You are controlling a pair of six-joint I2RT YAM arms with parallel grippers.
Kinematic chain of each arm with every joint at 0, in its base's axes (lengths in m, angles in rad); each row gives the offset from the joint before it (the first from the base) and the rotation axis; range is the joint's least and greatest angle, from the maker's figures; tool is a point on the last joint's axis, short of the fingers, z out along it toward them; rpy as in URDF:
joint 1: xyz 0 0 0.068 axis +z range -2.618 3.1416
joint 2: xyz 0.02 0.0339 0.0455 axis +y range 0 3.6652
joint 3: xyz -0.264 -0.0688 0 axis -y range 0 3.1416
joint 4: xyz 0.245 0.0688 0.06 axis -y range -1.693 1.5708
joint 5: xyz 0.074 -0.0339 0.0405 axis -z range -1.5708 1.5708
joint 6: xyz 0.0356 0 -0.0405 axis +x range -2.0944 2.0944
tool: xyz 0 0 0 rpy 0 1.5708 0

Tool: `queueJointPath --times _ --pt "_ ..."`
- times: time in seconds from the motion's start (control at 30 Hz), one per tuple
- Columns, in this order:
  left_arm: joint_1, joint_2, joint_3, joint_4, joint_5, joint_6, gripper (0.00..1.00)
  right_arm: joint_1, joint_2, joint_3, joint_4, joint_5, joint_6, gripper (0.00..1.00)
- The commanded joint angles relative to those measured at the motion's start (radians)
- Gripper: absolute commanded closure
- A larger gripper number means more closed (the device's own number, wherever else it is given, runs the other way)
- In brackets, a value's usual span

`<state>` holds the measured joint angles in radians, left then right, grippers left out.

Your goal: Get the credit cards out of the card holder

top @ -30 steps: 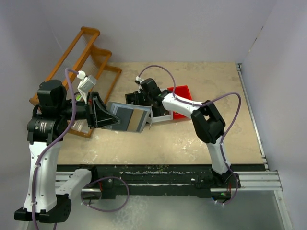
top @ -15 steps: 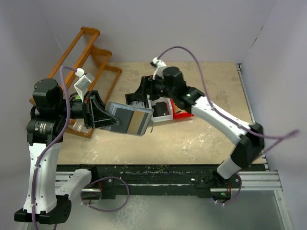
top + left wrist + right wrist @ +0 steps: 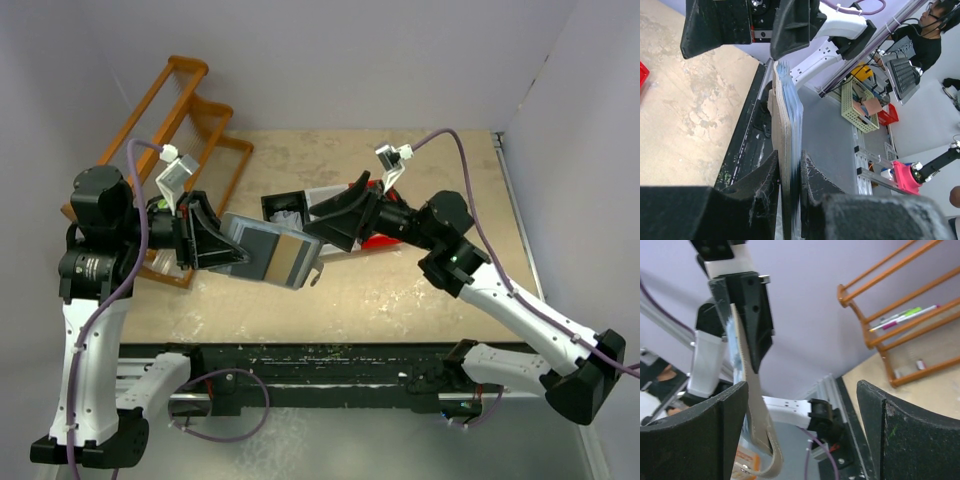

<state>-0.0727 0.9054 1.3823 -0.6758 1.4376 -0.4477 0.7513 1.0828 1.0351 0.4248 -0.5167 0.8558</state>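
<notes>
Now that the right hand (image 3: 335, 215) has swung back spread wide, it faces the flat slate-grey hinged card holder (image 3: 275, 255), pinched above the counter (image 3: 400, 290) by the left hand (image 3: 215, 245), ready for emptying.

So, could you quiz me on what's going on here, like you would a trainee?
1. True or false: the left jaws are shut on the holder.
2. The right jaws are: A shut on a card, B open, C out of sight.
3. What colour is the rack at the back left?
Key: 1 true; 2 B; 3 orange.
</notes>
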Motion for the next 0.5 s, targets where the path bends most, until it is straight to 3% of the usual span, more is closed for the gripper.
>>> queueJointPath --times 0.0,0.17,0.3,0.47 --pt "0.001 -0.004 -0.001 0.027 0.024 0.030 0.98 0.049 -0.010 -0.060 0.282 -0.079 0.141 0.11" --pt "0.001 -0.002 0.006 0.027 0.023 0.035 0.98 0.062 -0.052 -0.143 0.337 -0.077 0.164 0.15" --pt "0.001 0.002 0.008 0.008 0.013 0.056 0.98 0.070 -0.089 -0.193 0.403 -0.086 0.189 0.24" --pt "0.001 0.009 0.007 -0.003 -0.007 0.070 0.99 0.102 -0.106 -0.198 0.366 -0.064 0.151 0.30"
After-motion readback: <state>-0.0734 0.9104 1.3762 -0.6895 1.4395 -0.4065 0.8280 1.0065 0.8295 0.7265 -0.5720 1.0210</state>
